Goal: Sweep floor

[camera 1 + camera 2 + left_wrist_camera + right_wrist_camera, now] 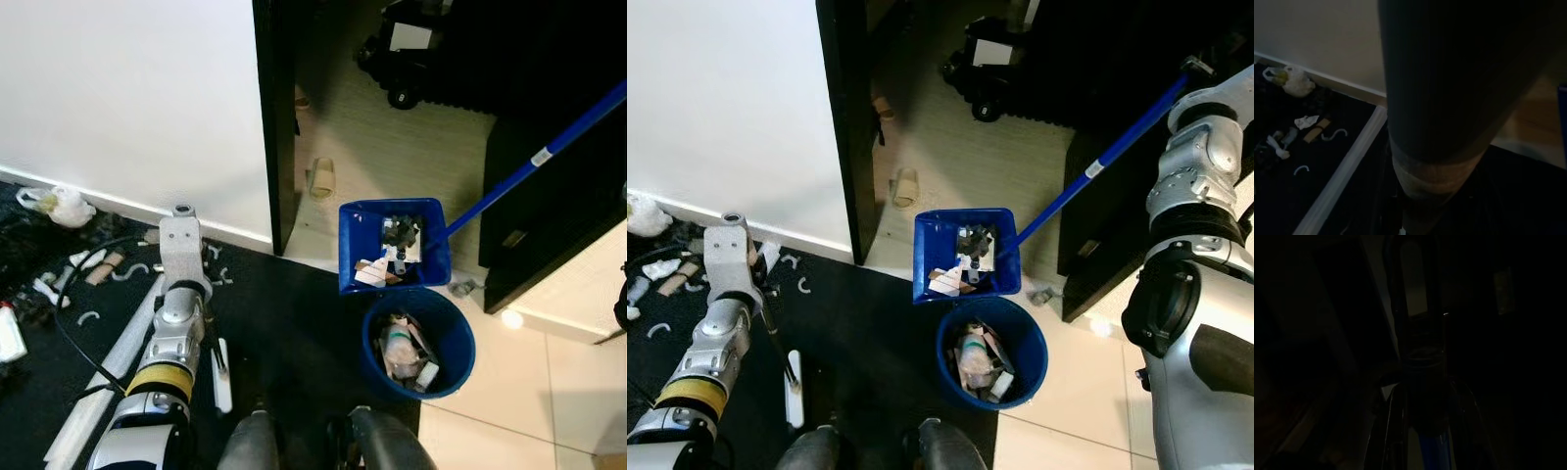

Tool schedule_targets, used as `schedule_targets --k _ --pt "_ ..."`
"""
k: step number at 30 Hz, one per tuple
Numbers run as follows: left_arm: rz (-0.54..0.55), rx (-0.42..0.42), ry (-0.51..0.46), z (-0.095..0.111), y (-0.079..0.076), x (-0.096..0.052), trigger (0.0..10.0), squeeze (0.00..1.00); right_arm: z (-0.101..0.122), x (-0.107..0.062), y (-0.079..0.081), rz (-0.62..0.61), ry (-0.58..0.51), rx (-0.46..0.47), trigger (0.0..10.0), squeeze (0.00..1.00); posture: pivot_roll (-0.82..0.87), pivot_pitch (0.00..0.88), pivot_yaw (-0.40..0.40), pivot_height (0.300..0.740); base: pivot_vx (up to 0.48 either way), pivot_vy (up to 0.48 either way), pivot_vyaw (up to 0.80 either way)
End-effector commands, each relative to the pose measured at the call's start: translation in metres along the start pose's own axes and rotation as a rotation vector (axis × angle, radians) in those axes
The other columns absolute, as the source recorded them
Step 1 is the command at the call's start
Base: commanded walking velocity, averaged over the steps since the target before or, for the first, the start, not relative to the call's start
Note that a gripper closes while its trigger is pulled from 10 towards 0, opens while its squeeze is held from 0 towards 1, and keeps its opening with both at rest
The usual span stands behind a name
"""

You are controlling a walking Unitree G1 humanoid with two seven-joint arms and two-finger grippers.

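Left eye view shows the blue plastic dustpan (392, 245) held tilted just above the round blue plastic bin (419, 341), with paper scraps still inside the pan and more rubbish in the bin. Its long blue handle (1097, 164) rises toward the right arm; the right gripper (1415, 357) seems to be closed around this handle, though the wrist picture is very dark. The left arm (171, 323) hangs over the black mat (284, 323), and I cannot tell the state of its fingers. White scraps (73, 269) lie near the white wall (127, 98).
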State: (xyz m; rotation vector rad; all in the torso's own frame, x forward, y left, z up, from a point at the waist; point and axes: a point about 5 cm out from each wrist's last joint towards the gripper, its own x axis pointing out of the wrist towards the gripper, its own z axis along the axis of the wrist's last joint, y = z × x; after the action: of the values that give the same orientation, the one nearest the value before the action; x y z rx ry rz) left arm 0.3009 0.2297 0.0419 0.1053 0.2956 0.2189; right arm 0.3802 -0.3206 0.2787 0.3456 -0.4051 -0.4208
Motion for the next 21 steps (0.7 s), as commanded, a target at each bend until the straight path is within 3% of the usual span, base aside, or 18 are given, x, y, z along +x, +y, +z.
schedule_targets --k 1,5,14,21 --pt "-0.011 -0.006 0.03 -0.006 -0.005 -0.002 10.0 0.0 0.017 0.003 -0.008 -0.03 -0.069 -0.004 10.0 0.0 0.03 0.008 -0.077 0.74 0.0 -0.461 0.0" --pt "-0.002 -0.043 0.031 -0.007 -0.005 -0.002 10.0 0.0 0.019 0.004 -0.01 -0.033 -0.079 -0.012 10.0 0.0 0.03 0.013 -0.076 0.74 0.0 0.0 0.0" --pt "-0.058 -0.016 0.007 -0.001 -0.008 -0.003 10.0 0.0 0.027 0.005 -0.012 -0.029 -0.102 -0.035 10.0 0.0 0.03 0.023 -0.075 0.74 0.0 0.0 0.0" --pt "-0.076 -0.002 -0.018 0.003 -0.007 -0.004 10.0 0.0 0.035 0.006 -0.011 0.028 -0.133 -0.12 10.0 0.0 0.03 0.023 -0.074 0.74 0.0 0.0 0.0"
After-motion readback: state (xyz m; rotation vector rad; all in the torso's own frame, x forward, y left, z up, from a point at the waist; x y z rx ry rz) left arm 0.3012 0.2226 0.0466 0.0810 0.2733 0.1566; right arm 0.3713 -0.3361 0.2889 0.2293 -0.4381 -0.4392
